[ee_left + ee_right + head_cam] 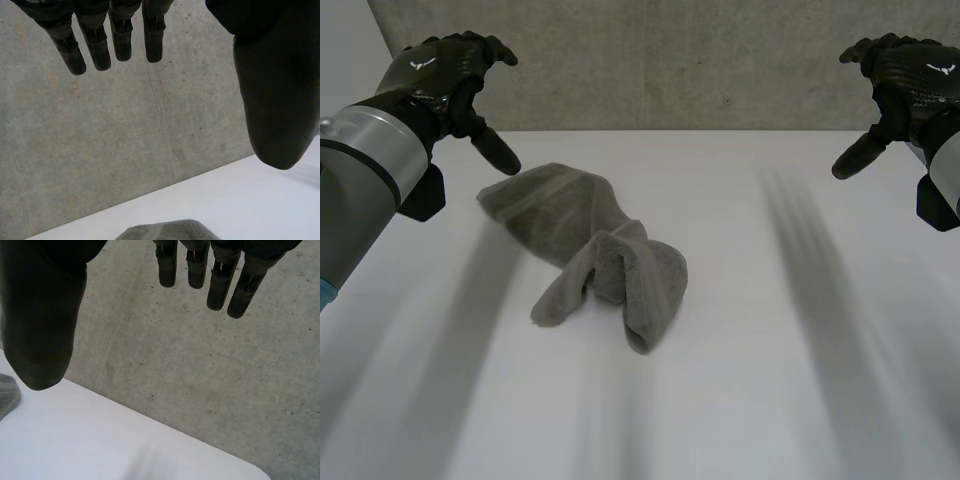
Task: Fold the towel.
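Left hand [438, 72]: far left, above the table [780, 380], fingers and thumb spread, empty. Right hand [908, 70]: far right, likewise spread, empty. Towel [595, 255]: grey, crumpled and twisted, left of centre. Folding apparently not begun; flattening and every fold remain.

The crumpled towel [595, 255] is lying on the white surface [780, 360], just below and inward of the left hand [438, 72], which is hovering with its fingers spread. Open surface is stretching wide beneath the raised, spread right hand [908, 78], well apart from the towel. A concrete wall [670, 60] is closing off the room beyond both hands' fingertips.
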Robot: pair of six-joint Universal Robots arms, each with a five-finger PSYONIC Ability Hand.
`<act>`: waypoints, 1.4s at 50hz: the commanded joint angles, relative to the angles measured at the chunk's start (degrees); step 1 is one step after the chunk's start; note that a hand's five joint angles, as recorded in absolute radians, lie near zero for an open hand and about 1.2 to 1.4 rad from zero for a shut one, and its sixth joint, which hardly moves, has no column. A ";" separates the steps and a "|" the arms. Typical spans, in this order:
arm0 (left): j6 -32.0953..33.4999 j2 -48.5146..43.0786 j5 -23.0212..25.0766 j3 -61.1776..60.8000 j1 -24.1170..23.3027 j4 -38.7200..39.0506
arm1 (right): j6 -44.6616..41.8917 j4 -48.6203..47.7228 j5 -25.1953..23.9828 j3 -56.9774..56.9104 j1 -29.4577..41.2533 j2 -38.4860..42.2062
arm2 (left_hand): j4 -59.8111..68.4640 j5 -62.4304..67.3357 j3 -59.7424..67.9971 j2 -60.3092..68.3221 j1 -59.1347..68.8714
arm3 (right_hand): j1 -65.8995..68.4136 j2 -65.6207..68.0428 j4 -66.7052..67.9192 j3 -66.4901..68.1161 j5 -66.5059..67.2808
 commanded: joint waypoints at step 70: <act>-0.03 2.54 14.58 -4.49 3.82 10.90 | 7.98 1.15 -29.43 -3.11 -9.05 -8.36 | -4.11 -2.87 -3.52 -3.43 -4.10 | 66.98 66.50 65.41 66.16 66.55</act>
